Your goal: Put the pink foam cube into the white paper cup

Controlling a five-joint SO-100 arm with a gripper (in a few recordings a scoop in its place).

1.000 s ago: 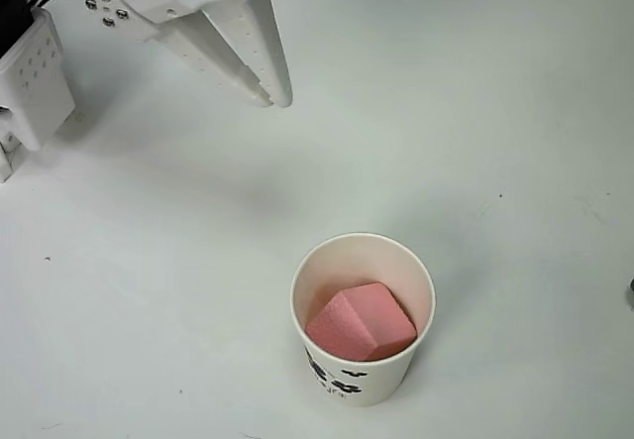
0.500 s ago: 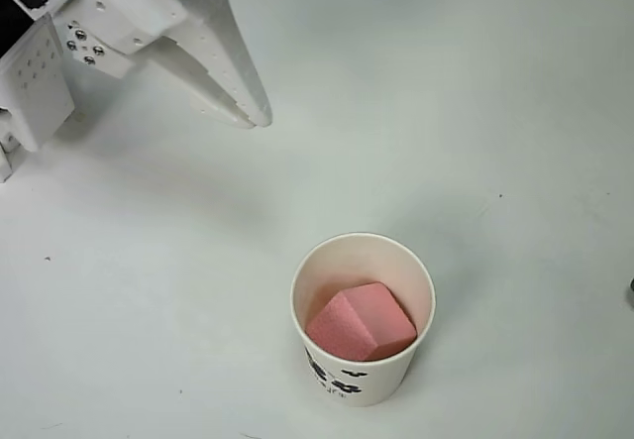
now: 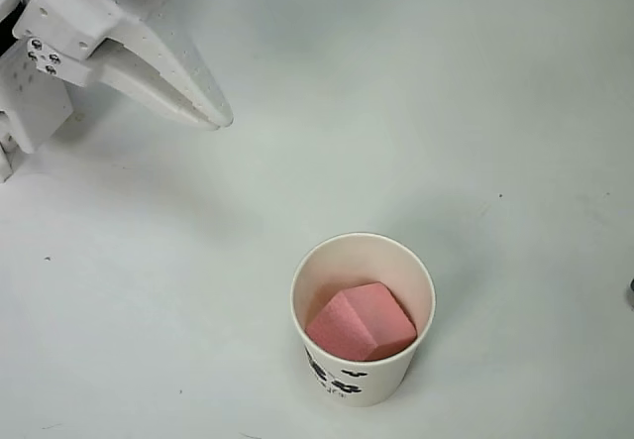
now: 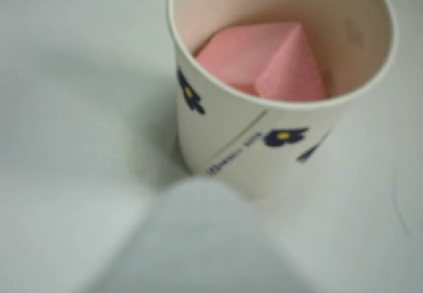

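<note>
We're looking at the placing step as done: the pink foam cube [image 3: 361, 322] is sitting inside the white paper cup [image 3: 363, 384], tilted, one corner up, leaning toward the cup's wall. In the wrist view the same cube [image 4: 264, 61] is showing below the rolled rim, not poking over it. The cup is standing upright on the desk [image 3: 475, 112], printed marks on its outer side facing the lower edge of the overhead view.

The gripper [image 3: 203, 117] is sitting at the upper left of the overhead view, well apart from the cup, carrying nothing. The jaws are looking nearly together at the tips, with only a thin slit between them further back; we're reading that as closed and empty.

So we're judging the task as complete bar the retreat. The next move is asking for little: we're just parking the arm away from the cup, keeping it high enough and off the cup's side so nothing tips it. No regrasp is needed as far as we can tell.

Around: the desk is plain white, with a few tiny dark specks. A small dark thing [image 3: 631, 290] is peeking in at the right edge of the overhead view, too cropped to identify. Nothing is standing between the gripper and its corner. A pale blur at the bottom of the wrist view is probably a finger; we can't tell.
</note>
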